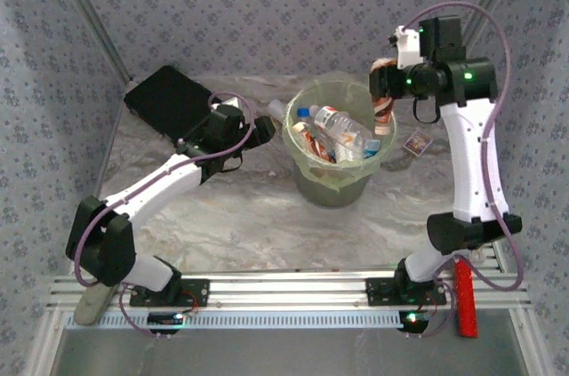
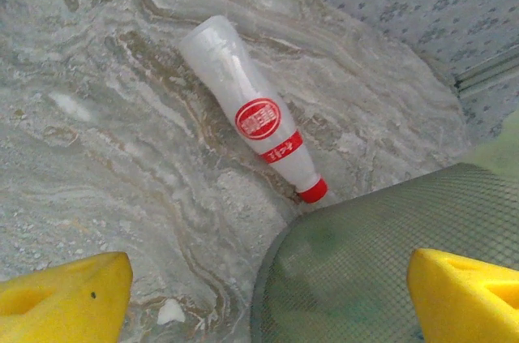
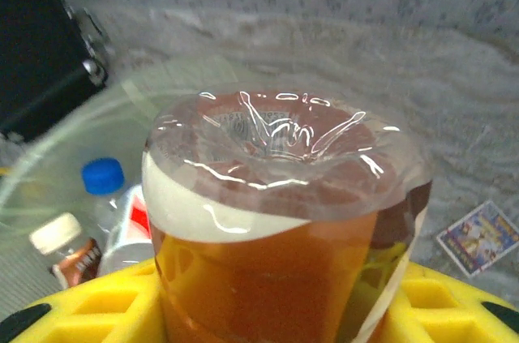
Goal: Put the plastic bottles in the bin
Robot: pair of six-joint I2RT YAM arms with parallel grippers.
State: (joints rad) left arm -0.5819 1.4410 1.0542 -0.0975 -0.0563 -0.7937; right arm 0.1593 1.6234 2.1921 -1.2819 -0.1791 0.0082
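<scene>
One loose bottle (image 2: 258,120) lies flat on the bench (image 2: 97,156) left of the bin (image 2: 389,262), red cap just beside the bin wall. The body is clear and looks empty, so probably light and prone to roll or skid. The thin wall will likely dent, so pinch across the mid body at the label band, not the tapered neck. Its label is a red round badge with white characters plus a red strip, not legible. Left jaws are spread wide and empty, hanging over bench and bin wall, near that bottle but apart from it. A second bottle (image 3: 284,229) is clamped in the right jaws, dimpled clear base toward the wrist camera, orange-brown wrap with a white band, no text readable. Top view puts it above the bin's right rim; my read is it only needs releasing. Inside the bin several plastic bottles (image 1: 342,136) are piled, with a blue cap (image 3: 103,175) and a cream cap (image 3: 57,233) visible, labels too small to read. Farther out are a black case (image 1: 169,100) back left and a small printed card (image 1: 418,142) right of the bin, print unreadable.
</scene>
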